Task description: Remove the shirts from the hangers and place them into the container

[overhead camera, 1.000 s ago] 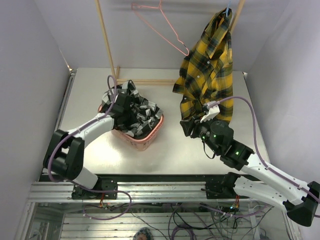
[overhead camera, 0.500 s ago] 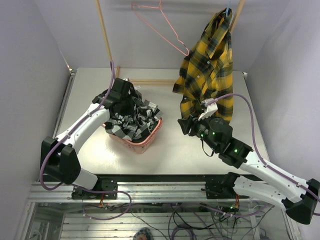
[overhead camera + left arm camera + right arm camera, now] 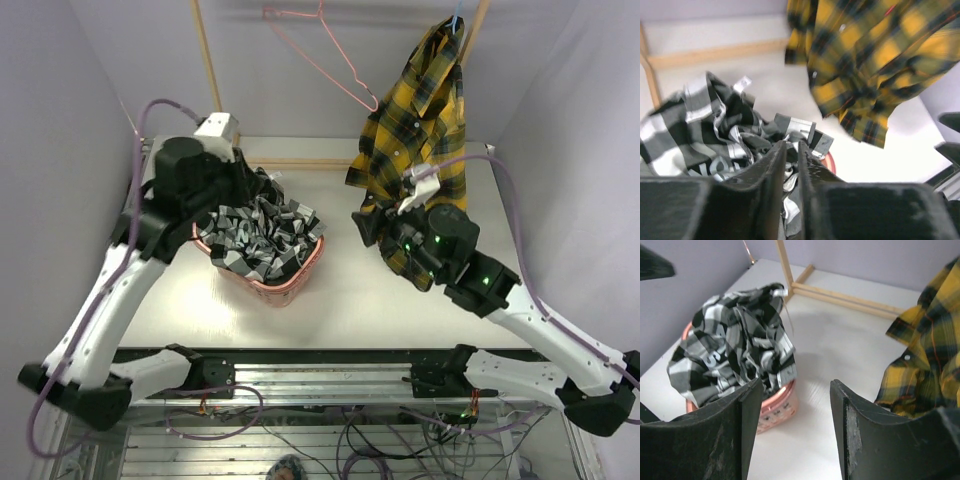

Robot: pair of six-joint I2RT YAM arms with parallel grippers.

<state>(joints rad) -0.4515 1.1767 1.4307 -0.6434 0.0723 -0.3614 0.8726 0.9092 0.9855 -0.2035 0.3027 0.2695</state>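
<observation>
The black-and-white check shirt point(image 3: 265, 235) lies bunched in the pink container point(image 3: 290, 290), spilling over its rim. My left gripper point(image 3: 243, 183) hovers above the container's far-left side, its jaws a narrow gap apart with nothing between them point(image 3: 792, 145). The yellow-and-black plaid shirt point(image 3: 420, 140) hangs from the light blue hanger point(image 3: 456, 20) at the back right. Its lower hem reaches my right gripper point(image 3: 368, 225), which is open and empty point(image 3: 795, 382), just left of the hem point(image 3: 930, 360). The pink hanger point(image 3: 320, 50) hangs bare on the rack.
Wooden rack poles point(image 3: 210, 70) rise behind the container, with a wooden base bar point(image 3: 300, 163) along the table's far side. Purple walls close in on both sides. Bare table point(image 3: 340, 300) lies between the container and the right arm.
My left arm has lifted up and back from the container, leaving the check shirt in it, and its jaws have parted slightly. My right gripper has risen a little and opened wider.
</observation>
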